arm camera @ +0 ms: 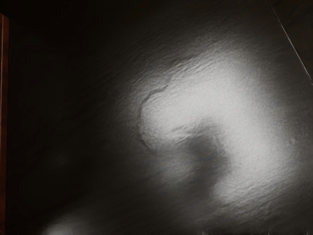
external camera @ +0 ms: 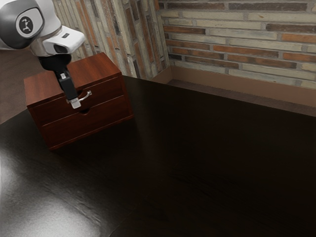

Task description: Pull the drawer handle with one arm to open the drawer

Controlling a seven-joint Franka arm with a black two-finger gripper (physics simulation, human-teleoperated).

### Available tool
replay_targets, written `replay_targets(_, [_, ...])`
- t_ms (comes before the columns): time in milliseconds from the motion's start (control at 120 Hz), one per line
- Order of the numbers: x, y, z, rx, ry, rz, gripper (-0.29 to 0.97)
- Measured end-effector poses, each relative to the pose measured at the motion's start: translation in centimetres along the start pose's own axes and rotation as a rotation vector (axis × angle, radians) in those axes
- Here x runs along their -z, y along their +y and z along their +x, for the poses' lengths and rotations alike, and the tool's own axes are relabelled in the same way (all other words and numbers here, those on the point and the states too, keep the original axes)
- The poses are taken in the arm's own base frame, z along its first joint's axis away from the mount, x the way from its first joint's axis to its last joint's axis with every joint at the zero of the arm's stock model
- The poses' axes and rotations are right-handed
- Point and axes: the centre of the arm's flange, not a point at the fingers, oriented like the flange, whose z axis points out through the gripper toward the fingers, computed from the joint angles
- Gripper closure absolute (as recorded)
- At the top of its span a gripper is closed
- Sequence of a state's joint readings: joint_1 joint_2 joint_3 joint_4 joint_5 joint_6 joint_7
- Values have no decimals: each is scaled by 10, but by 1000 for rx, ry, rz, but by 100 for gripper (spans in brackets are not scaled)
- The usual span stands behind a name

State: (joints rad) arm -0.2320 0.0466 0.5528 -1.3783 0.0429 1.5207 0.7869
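Observation:
A dark red wooden box [external camera: 74, 74] stands on the black table [external camera: 197, 163] at the exterior view's left. Its upper drawer front [external camera: 106, 91] looks flush with the box face. A small curved silver handle [external camera: 86, 96] sits in the middle of that front. My black gripper [external camera: 74, 102] hangs down from the white arm directly at the handle's left end, overlapping it. In the wrist view a thin strip of the red box [arm camera: 2, 122] shows beside the glossy table [arm camera: 205, 112] under my hand.
A brick wall [external camera: 237, 39] runs behind the table, with a brown ledge [external camera: 237, 81] at its foot. The dark tabletop stretches wide toward the exterior view's right and front. A bright glare lies on the table near the front left.

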Motion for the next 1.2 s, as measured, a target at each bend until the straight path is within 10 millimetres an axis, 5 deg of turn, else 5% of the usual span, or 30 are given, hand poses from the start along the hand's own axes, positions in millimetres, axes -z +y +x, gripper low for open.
replay_targets(133, [0, -3, -3, -6, 0, 0, 0])
replay_targets(242, [79, 18, -26, -48, 136, 76, 0])
replay_targets(300, [92, 31, -21, -81, 162, 89, 0])
replay_targets(492, [41, 45, 38, -161, 66, 73, 0])
replay_targets(583, [28, 43, 47, -174, 43, 70, 0])
replay_targets(733, [33, 23, 24, -148, 55, 72, 0])
replay_targets(1000, [64, 53, -45, -165, 93, 74, 0])
replay_targets(1200, [-1, 40, -69, -151, 4, 96, 0])
